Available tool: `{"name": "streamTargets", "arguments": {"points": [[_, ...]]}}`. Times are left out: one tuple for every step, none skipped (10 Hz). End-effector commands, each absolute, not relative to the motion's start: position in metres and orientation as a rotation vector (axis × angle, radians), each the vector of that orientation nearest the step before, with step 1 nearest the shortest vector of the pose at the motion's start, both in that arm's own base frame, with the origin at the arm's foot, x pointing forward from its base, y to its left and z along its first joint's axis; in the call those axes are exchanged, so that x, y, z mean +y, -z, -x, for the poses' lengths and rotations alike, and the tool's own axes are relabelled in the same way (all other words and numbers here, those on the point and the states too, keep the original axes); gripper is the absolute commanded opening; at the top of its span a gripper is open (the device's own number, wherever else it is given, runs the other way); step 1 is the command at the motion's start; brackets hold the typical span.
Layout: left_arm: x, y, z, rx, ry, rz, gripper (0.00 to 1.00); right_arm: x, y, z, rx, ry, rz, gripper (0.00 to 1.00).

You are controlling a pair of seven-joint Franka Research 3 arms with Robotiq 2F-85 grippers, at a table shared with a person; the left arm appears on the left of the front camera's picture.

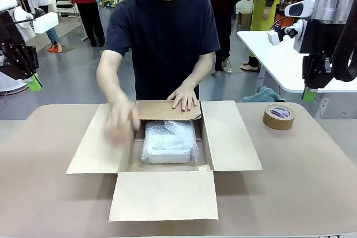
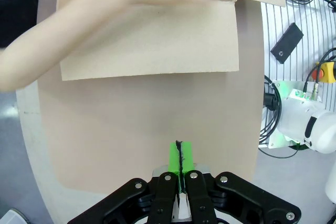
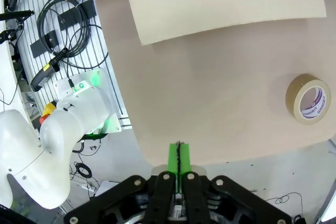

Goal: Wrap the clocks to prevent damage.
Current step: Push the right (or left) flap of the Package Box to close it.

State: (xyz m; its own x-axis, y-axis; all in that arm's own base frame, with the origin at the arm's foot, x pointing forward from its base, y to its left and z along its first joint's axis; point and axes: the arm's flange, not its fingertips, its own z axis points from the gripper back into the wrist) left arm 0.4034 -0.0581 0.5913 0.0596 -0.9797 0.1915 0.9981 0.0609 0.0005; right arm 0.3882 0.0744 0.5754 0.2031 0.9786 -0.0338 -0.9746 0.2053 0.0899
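Observation:
The clocks [image 1: 169, 142] are a flat whitish bundle in clear bubble wrap, lying inside the open cardboard box [image 1: 231, 137] at the table's middle. The person rests one hand [image 1: 185, 97] on the far flap, and the other hand [image 1: 120, 120] is blurred over the box's left side. My left gripper [image 1: 34, 83] hangs shut high above the table's left end, holding nothing. My right gripper [image 1: 309, 94] hangs shut high above the right end, also holding nothing. In the left wrist view the green pads [image 2: 179, 156] press together above bare table, with a box flap [image 2: 152, 35] and the person's forearm [image 2: 47, 56] beyond. The right wrist view shows my right gripper [image 3: 179, 157] shut as well.
A brown tape roll [image 1: 279, 116] [image 3: 308, 98] lies on the table right of the box. All the box flaps but the far one are folded outward, one toward the near edge [image 1: 164, 195]. A blue cloth [image 1: 263, 95] sits at the far right edge. Robot bases [image 3: 52, 145] and cables stand beside the table.

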Motion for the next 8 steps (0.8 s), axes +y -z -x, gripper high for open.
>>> {"name": "streamTargets", "arguments": {"points": [[-0.0571,-0.5921,-0.4027,-0.152,1.504,0.15,0.0,0.0739,-0.5757,-0.3878,0.087,-1.364,-0.055,0.01],[-0.0571,-0.5921,-0.4027,-0.152,1.504,0.15,0.0,0.0739,-0.5757,-0.3878,0.087,-1.364,-0.055,0.01],[-0.0571,-0.5921,-0.4027,-0.152,1.504,0.15,0.0,0.0739,-0.5757,-0.3878,0.087,-1.364,-0.055,0.01],[-0.0571,-0.5921,-0.4027,-0.152,1.504,0.15,0.0,0.0739,-0.5757,-0.3878,0.087,-1.364,-0.055,0.01],[-0.0571,-0.5921,-0.4027,-0.152,1.504,0.15,0.0,0.0739,-0.5757,-0.3878,0.087,-1.364,-0.055,0.01],[-0.0571,-0.5921,-0.4027,-0.152,1.504,0.15,0.0,0.0739,-0.5757,-0.3878,0.087,-1.364,-0.055,0.01],[-0.0571,-0.5921,-0.4027,-0.152,1.504,0.15,0.0,0.0739,-0.5757,-0.3878,0.087,-1.364,-0.055,0.01],[-0.0571,-0.5921,-0.4027,-0.152,1.504,0.15,0.0,0.0739,-0.5757,-0.3878,0.087,-1.364,-0.055,0.01]]}}
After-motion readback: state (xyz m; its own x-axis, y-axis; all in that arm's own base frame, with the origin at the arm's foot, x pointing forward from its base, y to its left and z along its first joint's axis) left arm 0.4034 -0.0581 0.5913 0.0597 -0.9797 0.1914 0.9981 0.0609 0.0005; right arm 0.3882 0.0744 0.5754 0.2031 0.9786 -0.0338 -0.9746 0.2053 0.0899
